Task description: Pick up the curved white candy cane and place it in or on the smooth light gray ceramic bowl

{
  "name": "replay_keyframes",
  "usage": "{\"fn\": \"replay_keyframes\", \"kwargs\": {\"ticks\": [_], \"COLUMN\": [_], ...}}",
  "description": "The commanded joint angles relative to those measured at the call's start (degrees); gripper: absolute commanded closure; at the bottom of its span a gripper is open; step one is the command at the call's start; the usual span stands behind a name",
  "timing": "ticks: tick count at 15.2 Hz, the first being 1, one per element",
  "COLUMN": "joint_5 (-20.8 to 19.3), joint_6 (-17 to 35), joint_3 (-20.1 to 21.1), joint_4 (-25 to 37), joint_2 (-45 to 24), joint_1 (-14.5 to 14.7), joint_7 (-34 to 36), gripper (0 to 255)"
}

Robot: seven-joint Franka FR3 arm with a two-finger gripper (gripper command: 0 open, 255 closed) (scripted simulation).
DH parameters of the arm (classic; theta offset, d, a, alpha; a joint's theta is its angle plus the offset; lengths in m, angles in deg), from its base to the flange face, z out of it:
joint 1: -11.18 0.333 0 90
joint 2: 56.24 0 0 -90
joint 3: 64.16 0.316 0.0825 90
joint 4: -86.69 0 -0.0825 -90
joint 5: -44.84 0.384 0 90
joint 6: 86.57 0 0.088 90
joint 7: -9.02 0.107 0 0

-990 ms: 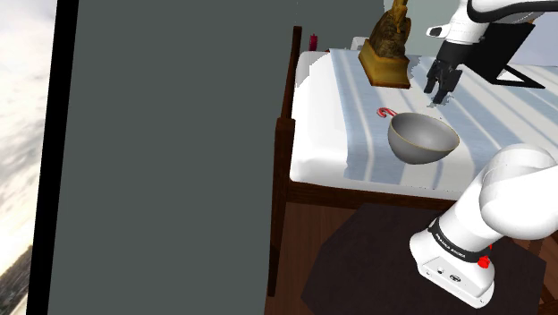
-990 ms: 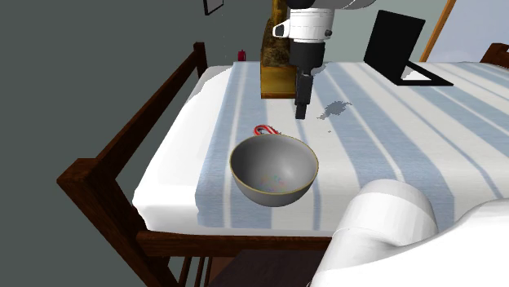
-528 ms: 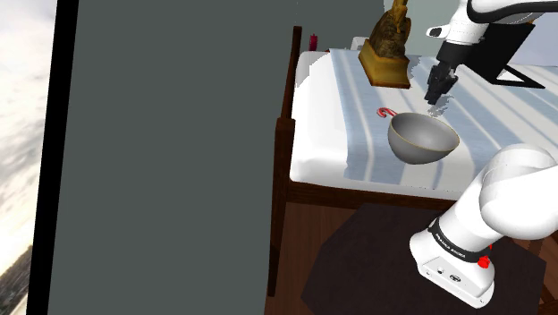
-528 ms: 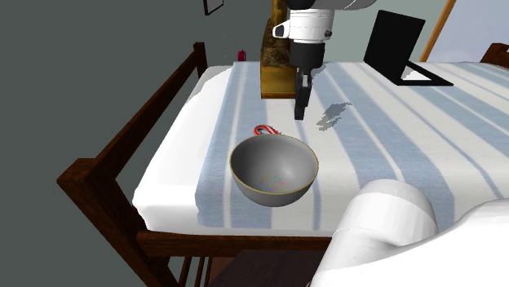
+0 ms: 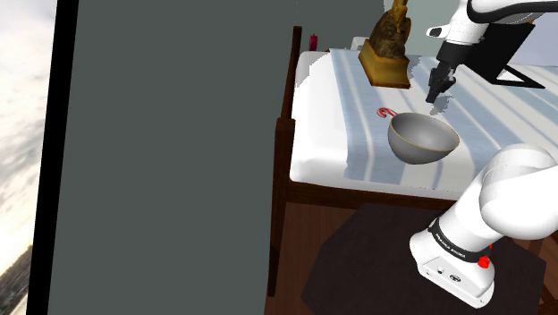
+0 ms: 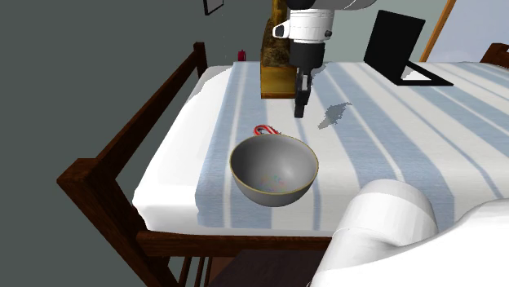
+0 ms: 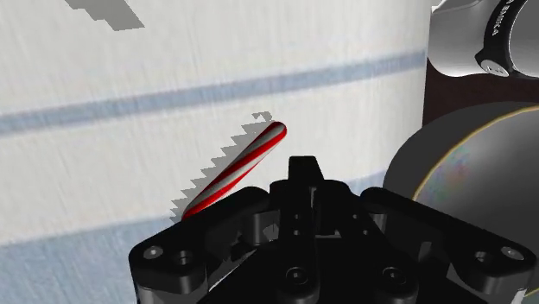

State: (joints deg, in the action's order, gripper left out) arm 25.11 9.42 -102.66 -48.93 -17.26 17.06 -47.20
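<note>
A red-and-white striped candy cane (image 5: 384, 112) lies on the striped bed cover, just beyond the grey bowl (image 5: 423, 139) toward the shoulder view's left. In the second exterior view the candy cane (image 6: 265, 130) peeks out behind the bowl (image 6: 273, 171). My gripper (image 5: 435, 94) hangs above the bed past the bowl, clear of both things. Seen from the second exterior view, the gripper (image 6: 299, 110) points down at the cover. From the wrist, the gripper (image 7: 303, 169) has its fingers met, shut on nothing, with the candy cane (image 7: 246, 160) lying on the cover beyond the fingertips and the bowl (image 7: 471, 168) beside it.
A golden-brown statue on a square base (image 5: 387, 49) and an open black laptop (image 6: 400, 49) stand farther back on the bed. The dark wooden bed frame (image 6: 130, 155) runs along the bed's side. A dark grey wall (image 5: 170, 161) blocks the shoulder view's left.
The fingers have come together from wide apart to shut, with nothing between them. The hand, the candy cane and the bowl stay where they were.
</note>
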Motion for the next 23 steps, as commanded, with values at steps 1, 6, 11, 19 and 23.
{"fn": "replay_keyframes", "kwargs": {"ticks": [1, 6, 11, 19, 23], "joint_5": [0.0, 1.8, 1.7, 1.8, 1.8], "joint_6": [0.0, 21.0, 32.9, 38.3, 38.3], "joint_3": [0.0, 4.8, 6.9, 5.1, 5.1], "joint_4": [0.0, -10.1, -13.8, -15.8, -15.8], "joint_2": [0.0, -2.7, -7.5, -11.0, -11.0], "joint_1": [0.0, -7.0, -10.0, -9.3, -9.3], "joint_7": [0.0, 29.9, 44.0, 43.6, 43.6], "gripper": [0, 0, 0, 0, 0]}}
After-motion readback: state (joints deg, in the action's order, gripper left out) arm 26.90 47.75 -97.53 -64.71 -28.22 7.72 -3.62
